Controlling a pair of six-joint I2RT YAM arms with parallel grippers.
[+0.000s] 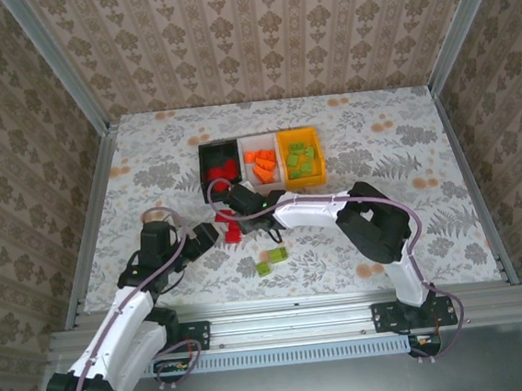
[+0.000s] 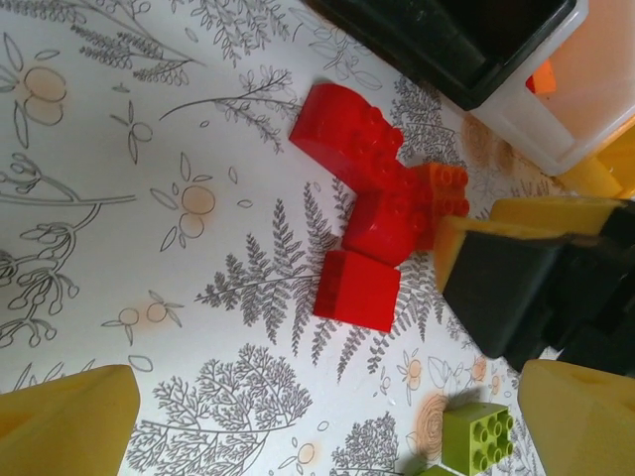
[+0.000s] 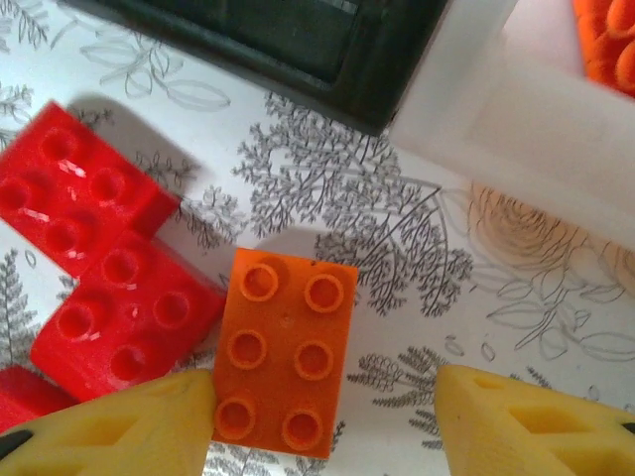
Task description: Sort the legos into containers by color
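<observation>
An orange lego (image 3: pixel 283 352) lies studs up on the table between the fingers of my right gripper (image 3: pixel 322 397). The left finger (image 3: pixel 149 426) touches its corner, the right one stands apart, so the gripper is open. Red legos (image 3: pixel 119 317) lie just left of it. My left gripper (image 2: pixel 327 416) is wide open over bare table, left of three red legos (image 2: pixel 357 288) and beside a green lego (image 2: pixel 476 436). Behind them stand the black container (image 1: pixel 204 157), the white container (image 1: pixel 247 145) with orange legos and the orange-yellow container (image 1: pixel 317 158) with green legos.
Two green legos (image 1: pixel 272 261) lie on the table in front of the arms. The black container's corner (image 3: pixel 377 99) and the white container's wall (image 3: pixel 516 129) stand close behind the orange lego. Metal rails edge the table on both sides.
</observation>
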